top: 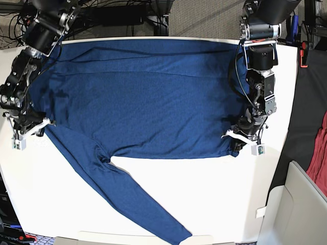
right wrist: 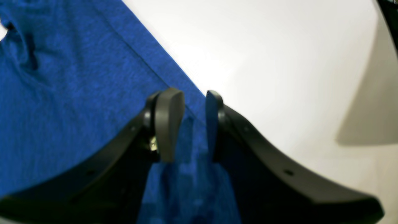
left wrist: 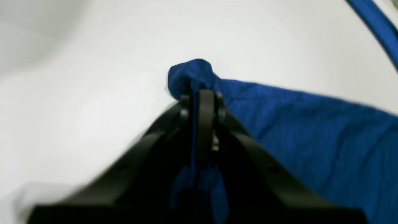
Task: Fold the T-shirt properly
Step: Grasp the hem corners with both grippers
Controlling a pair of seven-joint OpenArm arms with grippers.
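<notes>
No readable text, labels, brands or numbers in any view. T-shirt (top: 153,102) is plain, no print. Nothing printed on the table (top: 214,204) either. Wrist views are too blurred to make out any markings on the gripper bodies.
</notes>
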